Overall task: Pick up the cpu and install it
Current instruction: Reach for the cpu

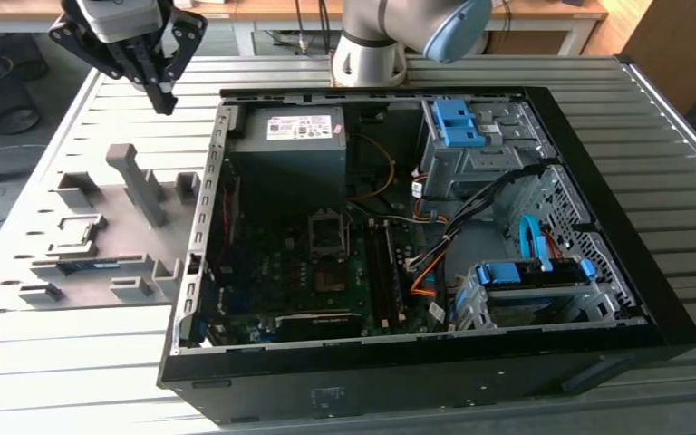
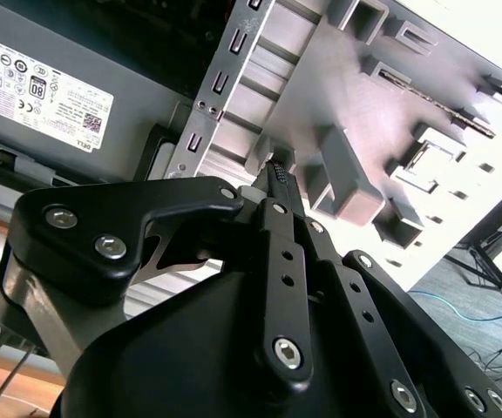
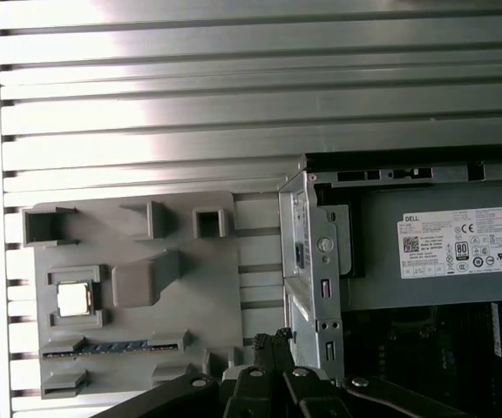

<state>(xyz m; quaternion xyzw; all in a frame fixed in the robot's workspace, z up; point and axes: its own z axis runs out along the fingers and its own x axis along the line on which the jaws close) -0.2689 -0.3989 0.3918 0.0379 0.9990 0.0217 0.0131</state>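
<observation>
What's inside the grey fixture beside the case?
The cpu sits face up in a square pocket of the grey fixture; a memory stick lies in a slot alongside. The gripper covers part of the fixture's edge, so anything there is hidden.

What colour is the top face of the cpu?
The cpu is pale silver-grey; first wrist view.

One cpu, one memory stick, one tray (grey), one computer case.
</observation>
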